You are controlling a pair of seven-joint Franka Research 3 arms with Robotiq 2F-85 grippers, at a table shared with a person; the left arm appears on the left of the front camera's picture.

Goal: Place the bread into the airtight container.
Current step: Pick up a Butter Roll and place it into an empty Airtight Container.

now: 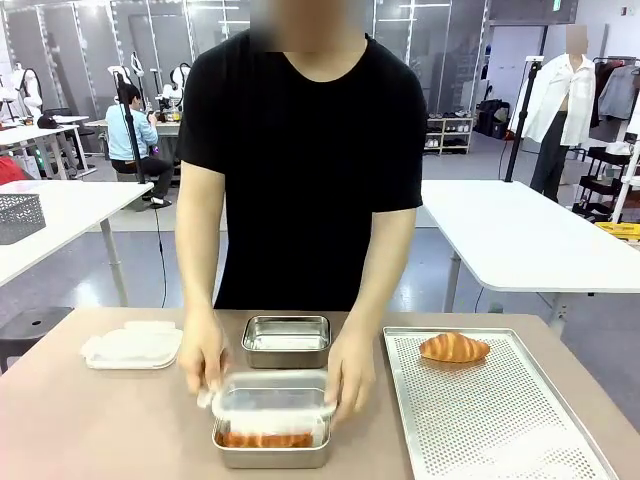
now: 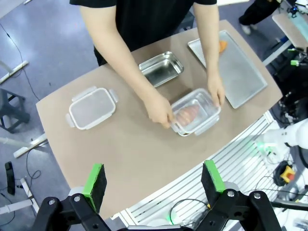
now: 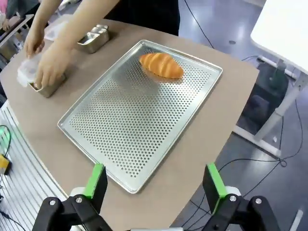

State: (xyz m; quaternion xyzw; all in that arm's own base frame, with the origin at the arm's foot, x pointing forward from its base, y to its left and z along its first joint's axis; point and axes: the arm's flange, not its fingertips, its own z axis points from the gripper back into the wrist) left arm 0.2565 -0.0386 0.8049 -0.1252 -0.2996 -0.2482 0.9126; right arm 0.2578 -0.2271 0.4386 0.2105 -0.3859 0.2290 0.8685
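front view: a person stands at the far side of the table (image 1: pixel 100 430). one hand (image 1: pixel 203 362) and the other hand (image 1: pixel 350 375) hold a clear lid (image 1: pixel 272 398) just above the steel container (image 1: pixel 270 455). the bread (image 1: pixel 266 439) lies inside it, showing under the lid's near edge. an empty container (image 1: pixel 287 340) sits just behind, between the forearms. a spare lid (image 1: pixel 132 346) lies off to one side, a perforated tray (image 1: pixel 480 430) to the other, with a croissant (image 1: pixel 454 347) at its far end.

left wrist view: the left gripper (image 2: pixel 153 166) hangs high off the table's near edge, released, jaws wide, nothing between them. ahead and slightly toward its right finger is the steel container (image 2: pixel 195 113), lid just above it, both hands on its ends, bread visible through the lid. the forearms pass on either side of the empty container (image 2: pixel 161 68) farther on. the spare lid (image 2: pixel 91 108) lies ahead of the left finger. the tray (image 2: pixel 240 72) is beyond the right finger; the croissant (image 2: pixel 222 45) is mostly hidden by a forearm.

right wrist view: the right gripper (image 3: pixel 154 166) is released, jaws wide, over the tray's near corner. the tray (image 3: pixel 144 120) spreads straight ahead, the croissant (image 3: pixel 161 65) at its far end, nothing in the way. the steel container (image 3: pixel 45 87) is far off past the left finger, covered by a hand (image 3: pixel 50 70). the empty container (image 3: pixel 94 38) lies beyond it.
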